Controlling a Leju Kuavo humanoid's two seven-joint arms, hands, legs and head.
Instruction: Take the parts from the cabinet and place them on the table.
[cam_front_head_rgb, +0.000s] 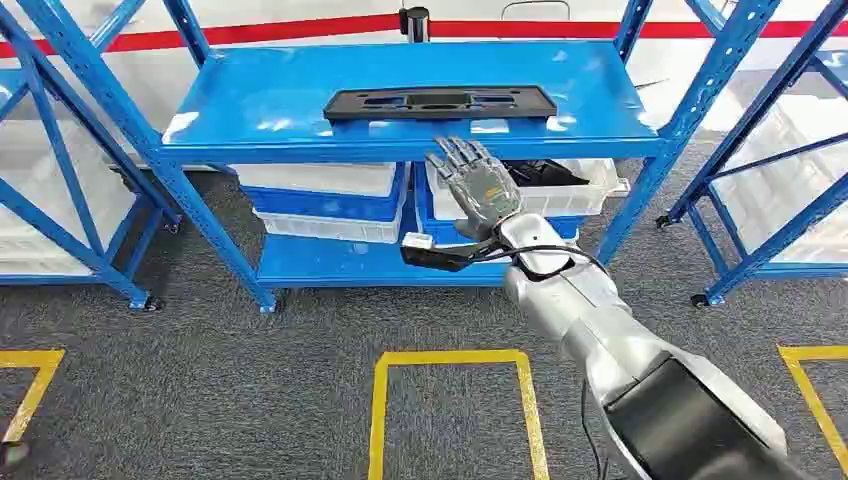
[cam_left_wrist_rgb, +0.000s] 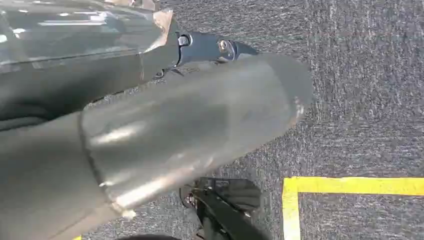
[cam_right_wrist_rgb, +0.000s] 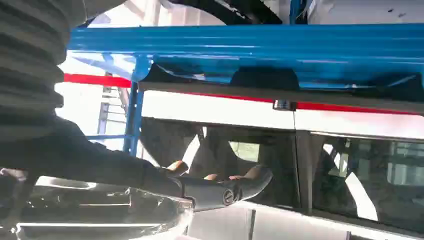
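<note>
Reaching up toward the rack, the right hand (cam_front_head_rgb: 478, 187) is spread wide with nothing in it, hovering just in front of the top shelf's (cam_front_head_rgb: 250, 100) front edge. The thing it's after, a long flat black part (cam_front_head_rgb: 440, 102), is lying on that shelf, right above the fingers in the head view but not touched yet. So as far as I can tell the task is basically at square one: the part's on the cabinet, nothing's been carried anywhere, and no tabletop is even in sight from here.

Lower down on the same blue rack there are white bins (cam_front_head_rgb: 322, 180), and the one on the right (cam_front_head_rgb: 560, 190) has some dark stuff in it, maybe more parts, can't really make it out. Yellow tape squares (cam_front_head_rgb: 455, 358) are marked on the grey carpet in front.

Left hand: the left wrist camera is looking at the floor with dark bits and a grey cover across it, and I honestly can't tell if the fingers are spread or curled.

What's left, I'd guess: get the hand over the lip, grab the part, lift, turn, find the tabletop.
</note>
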